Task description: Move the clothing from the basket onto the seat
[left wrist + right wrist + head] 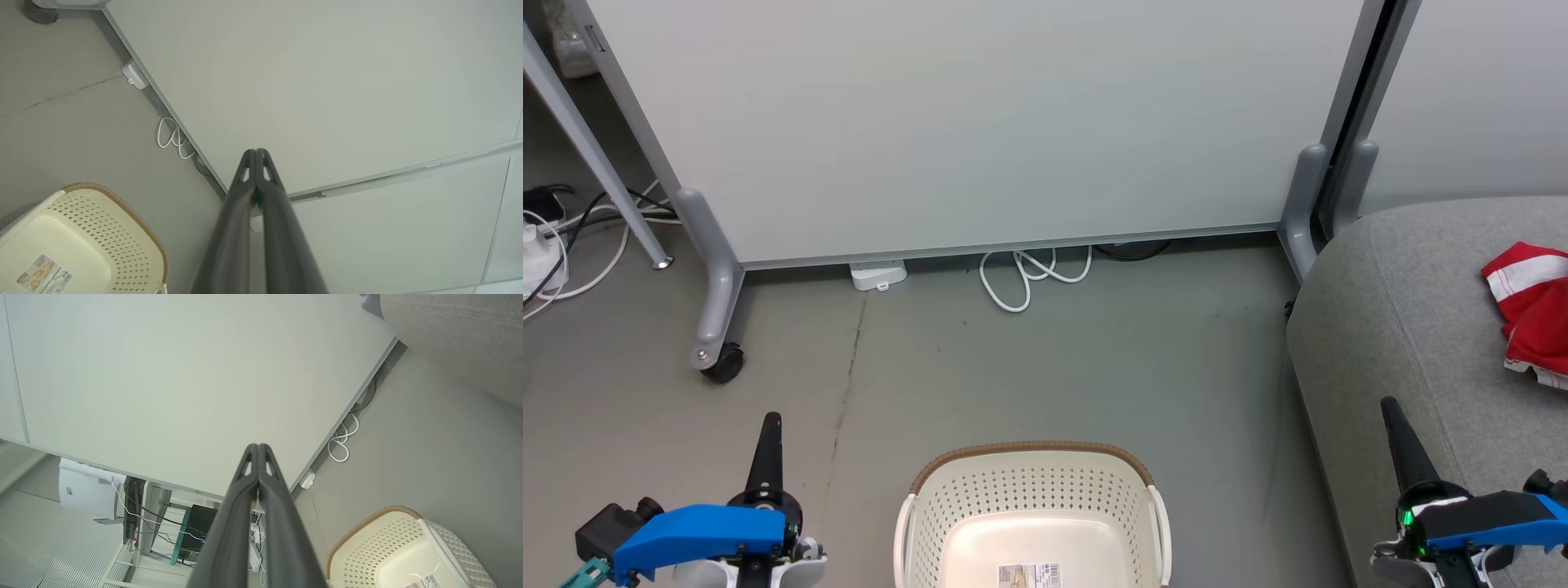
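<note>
The cream perforated basket with a brown rim stands on the floor at the bottom centre; only a paper label lies in the part of it that I see. It also appears as the basket and the basket in the wrist views. Red and white striped clothing lies on the grey seat at the right edge. My left gripper is shut and empty, left of the basket. My right gripper is shut and empty, over the seat's front corner. Both fingers pairs touch in the wrist views.
A white partition panel on grey legs with a castor stands behind the basket. A white cable loop and a small white box lie at its foot. More cables lie at far left.
</note>
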